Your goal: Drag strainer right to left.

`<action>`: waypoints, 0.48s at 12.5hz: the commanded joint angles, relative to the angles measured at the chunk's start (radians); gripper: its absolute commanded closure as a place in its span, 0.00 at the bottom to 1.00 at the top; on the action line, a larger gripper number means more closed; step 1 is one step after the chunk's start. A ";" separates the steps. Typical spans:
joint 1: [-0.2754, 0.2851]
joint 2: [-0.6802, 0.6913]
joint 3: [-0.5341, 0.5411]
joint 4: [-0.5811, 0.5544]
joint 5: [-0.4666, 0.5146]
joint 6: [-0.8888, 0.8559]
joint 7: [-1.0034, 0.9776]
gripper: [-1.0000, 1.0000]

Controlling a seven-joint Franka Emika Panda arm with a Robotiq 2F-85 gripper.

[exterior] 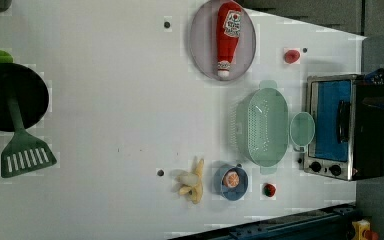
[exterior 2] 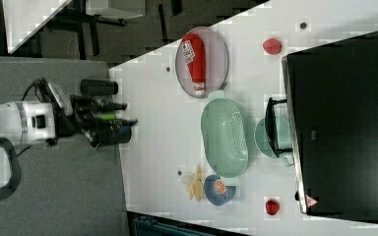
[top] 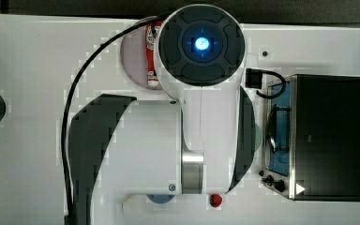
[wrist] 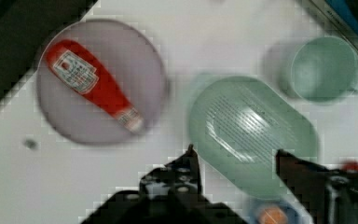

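We see the strainer (exterior: 262, 127) right of centre in the left view, lying on the white surface (exterior: 110, 100), hemmed in on several sides: the cup (exterior: 301, 131) sits just beside its right rim, and past the cup stands the oven (exterior: 342, 127). Above it, the plate (exterior: 200, 45) carrying the ketchup bottle (exterior: 228, 37) comes close to its upper tab; below it, the blue bowl (exterior: 231, 182) and the banana (exterior: 192, 186) lie near its lower tab, with a strawberry (exterior: 269, 190) at the lower right. To the left view's left the surface lies bare for a long stretch, up to the black pan (exterior: 11, 95) and spatula (exterior: 24, 150) at the far left edge. In the wrist view our pincer (wrist: 235, 158) hangs above the strainer with jaws spread apart, grasping nothing.
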 commanded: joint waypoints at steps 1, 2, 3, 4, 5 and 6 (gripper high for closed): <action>-0.042 -0.381 -0.032 -0.127 -0.026 -0.240 0.022 0.21; -0.041 -0.380 -0.031 -0.130 -0.026 -0.240 0.022 0.10; -0.041 -0.380 -0.031 -0.139 -0.026 -0.239 0.022 0.00; -0.040 -0.379 -0.031 -0.158 -0.026 -0.238 0.022 0.00; -0.040 -0.378 -0.029 -0.186 -0.026 -0.236 0.022 0.00; -0.040 -0.376 -0.026 -0.220 -0.026 -0.231 0.023 0.00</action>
